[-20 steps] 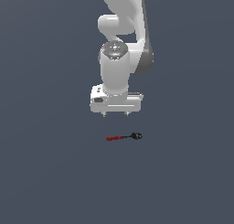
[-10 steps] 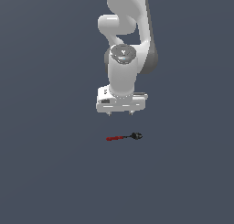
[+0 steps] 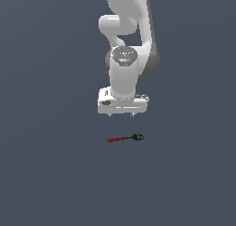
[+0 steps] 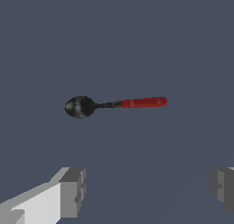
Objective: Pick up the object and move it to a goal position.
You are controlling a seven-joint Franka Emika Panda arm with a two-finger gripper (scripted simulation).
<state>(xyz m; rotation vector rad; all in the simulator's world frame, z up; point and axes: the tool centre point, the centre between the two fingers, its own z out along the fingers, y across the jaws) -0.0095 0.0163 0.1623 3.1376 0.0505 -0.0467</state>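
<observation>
The object [image 3: 125, 138] is a small slender tool with a red handle, a thin dark shaft and a black rounded head. It lies flat on the dark grey surface, head toward the exterior view's right. It also shows in the wrist view [image 4: 116, 104]. My gripper [image 3: 121, 115] hangs above and just behind it, pointing down, not touching it. Its two fingers [image 4: 71, 191] stand wide apart and hold nothing.
The white arm [image 3: 126, 45] rises behind the gripper. The plain dark grey surface [image 3: 55, 174] fills both views.
The gripper and wrist have shifted slightly to the exterior view's right and turned a little. The object has not moved.
</observation>
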